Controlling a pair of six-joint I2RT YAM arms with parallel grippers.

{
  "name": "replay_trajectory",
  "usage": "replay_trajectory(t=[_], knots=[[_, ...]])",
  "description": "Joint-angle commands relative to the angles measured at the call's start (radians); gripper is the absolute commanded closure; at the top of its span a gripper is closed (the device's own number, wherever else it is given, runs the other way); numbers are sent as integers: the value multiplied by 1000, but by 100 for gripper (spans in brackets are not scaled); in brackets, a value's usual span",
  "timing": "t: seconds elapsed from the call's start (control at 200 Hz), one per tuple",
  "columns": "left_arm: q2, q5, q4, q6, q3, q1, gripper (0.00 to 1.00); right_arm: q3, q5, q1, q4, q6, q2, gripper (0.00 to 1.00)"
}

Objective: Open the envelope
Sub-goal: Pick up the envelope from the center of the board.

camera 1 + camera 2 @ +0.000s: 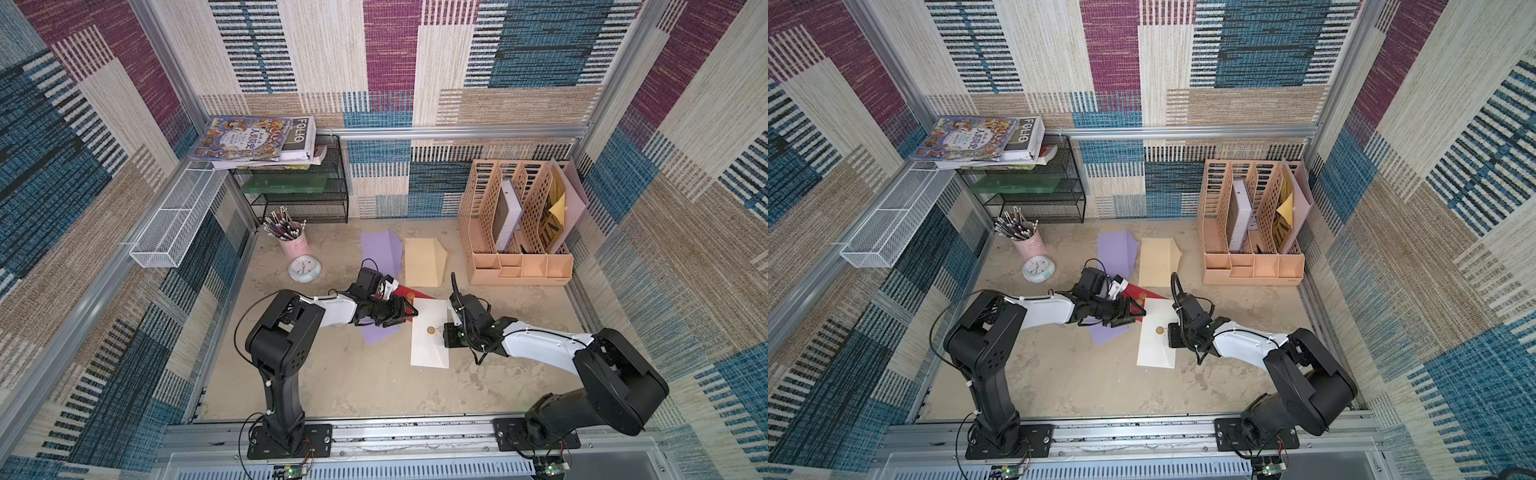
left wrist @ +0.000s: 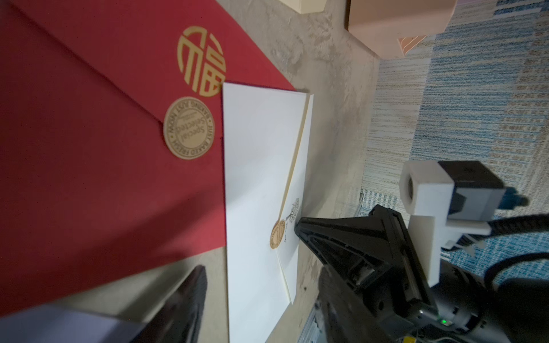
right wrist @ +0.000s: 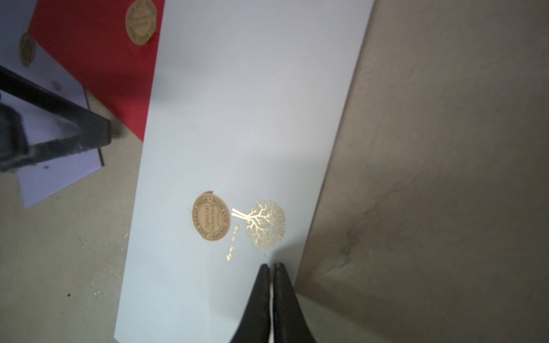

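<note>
A white envelope [image 1: 428,349] [image 1: 1156,351] lies flat mid-table, its flap held down by a round gold sticker [image 1: 431,330] [image 3: 211,219] next to a gold tree print [image 3: 266,224]. My right gripper [image 1: 444,332] [image 1: 1169,332] [image 3: 273,265] is shut, its tips resting on the flap at the envelope's right edge, just beside the tree print. My left gripper [image 1: 406,313] [image 1: 1134,312] [image 2: 261,300] is open at the envelope's far left corner, fingers straddling that end [image 2: 255,178] without touching it.
A red envelope [image 1: 415,296] [image 2: 89,148] lies partly under the white one. Purple envelopes [image 1: 380,249] [image 1: 376,334] and a cream envelope [image 1: 424,262] lie nearby. A peach file organizer [image 1: 519,232] stands back right. A pen cup [image 1: 295,245], clock [image 1: 304,269] and black mesh shelf [image 1: 299,195] sit back left.
</note>
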Motion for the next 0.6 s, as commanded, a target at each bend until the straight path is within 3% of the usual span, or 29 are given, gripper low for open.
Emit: replay_trajectory(t=[0.0,0.406,0.596], knots=[[16,20,22,-4,3,-11,38,-9,2,-6,-12,6,21,90],[41,33,70,-31,-3,-32,39,-18,-31,-23,16,-2,62,91],[22,75,209,-83,-35,-35,43,-23,-36,-25,22,-4,73,91]])
